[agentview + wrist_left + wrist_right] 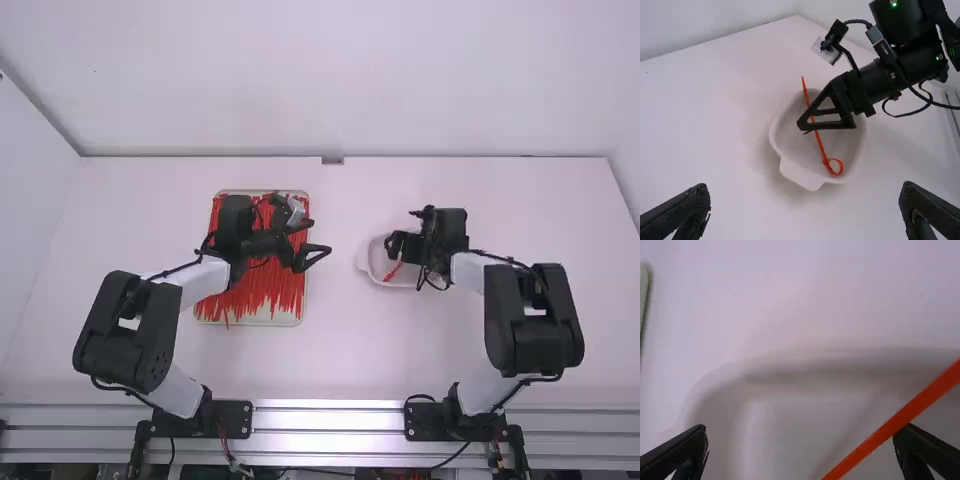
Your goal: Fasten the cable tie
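Observation:
A red cable tie (819,142) lies in the white bowl (790,170), its head end closed into a small loop and its tail leaning up over the far rim. My right gripper (807,122) hovers open just above the bowl (368,264), with the tie's strap (900,417) running past one finger and not held. My left gripper (312,240) is open and empty at the right edge of the tray (300,316), facing the bowl. Its fingers (680,210) are spread wide.
The tray holds a pile of loose red cable ties (255,290) under the left arm. Bare white table lies around the bowl and tray, and white walls close in the back and left.

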`<state>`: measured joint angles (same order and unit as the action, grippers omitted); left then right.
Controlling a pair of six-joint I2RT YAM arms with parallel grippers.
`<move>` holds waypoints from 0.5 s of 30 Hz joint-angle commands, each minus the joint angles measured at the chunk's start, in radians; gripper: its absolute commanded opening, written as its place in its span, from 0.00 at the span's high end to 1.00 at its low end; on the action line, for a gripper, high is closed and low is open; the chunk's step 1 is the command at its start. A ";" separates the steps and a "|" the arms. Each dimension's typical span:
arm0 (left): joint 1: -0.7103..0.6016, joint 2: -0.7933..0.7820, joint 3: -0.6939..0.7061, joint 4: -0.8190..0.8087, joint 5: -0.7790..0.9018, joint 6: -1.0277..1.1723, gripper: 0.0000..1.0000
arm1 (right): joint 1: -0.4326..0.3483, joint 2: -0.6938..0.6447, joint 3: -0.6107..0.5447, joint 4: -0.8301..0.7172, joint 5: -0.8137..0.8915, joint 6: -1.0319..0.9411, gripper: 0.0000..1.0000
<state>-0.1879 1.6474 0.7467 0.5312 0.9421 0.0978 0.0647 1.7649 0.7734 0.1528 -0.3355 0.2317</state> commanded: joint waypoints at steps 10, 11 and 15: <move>0.030 -0.115 -0.002 -0.014 0.089 -0.058 0.01 | 0.015 -0.240 0.114 -0.233 0.002 -0.064 0.01; 0.032 -0.139 -0.002 -0.042 0.089 -0.063 0.01 | 0.018 -0.274 0.114 -0.251 0.009 -0.064 0.01; 0.029 -0.245 -0.002 -0.180 0.000 -0.135 0.01 | 0.039 -0.407 0.114 -0.362 0.047 -0.063 0.01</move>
<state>-0.1608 1.4708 0.7467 0.3874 0.9848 0.0135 0.0914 1.4250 0.8669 -0.1730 -0.3157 0.1734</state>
